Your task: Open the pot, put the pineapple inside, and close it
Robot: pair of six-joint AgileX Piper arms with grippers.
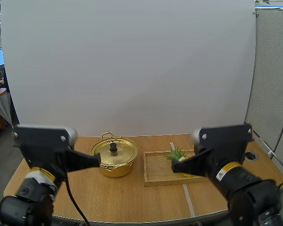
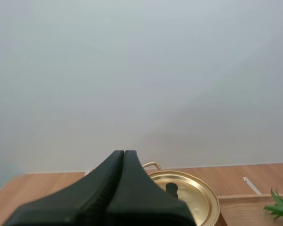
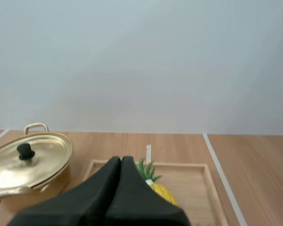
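Note:
A gold pot [image 1: 115,160] stands on the table with its lid [image 1: 114,151] on, a black knob [image 1: 113,147] at the lid's centre. To its right lies a wooden tray [image 1: 156,169] holding a pineapple [image 1: 178,155] with a green crown. My left gripper [image 1: 98,160] hovers at the pot's left side, shut on nothing, its fingers [image 2: 123,162] pressed into one dark wedge before the lid [image 2: 188,193]. My right gripper [image 1: 174,165] hangs over the tray, shut and empty, partly hiding the pineapple [image 3: 161,190]; the pot [image 3: 29,167] sits to its left.
A white backdrop rises behind the table. Strips of white tape [image 1: 188,200] mark the wood near the tray. A round cable hole [image 1: 251,155] sits at the table's right edge. Bare wood lies in front of the pot and tray.

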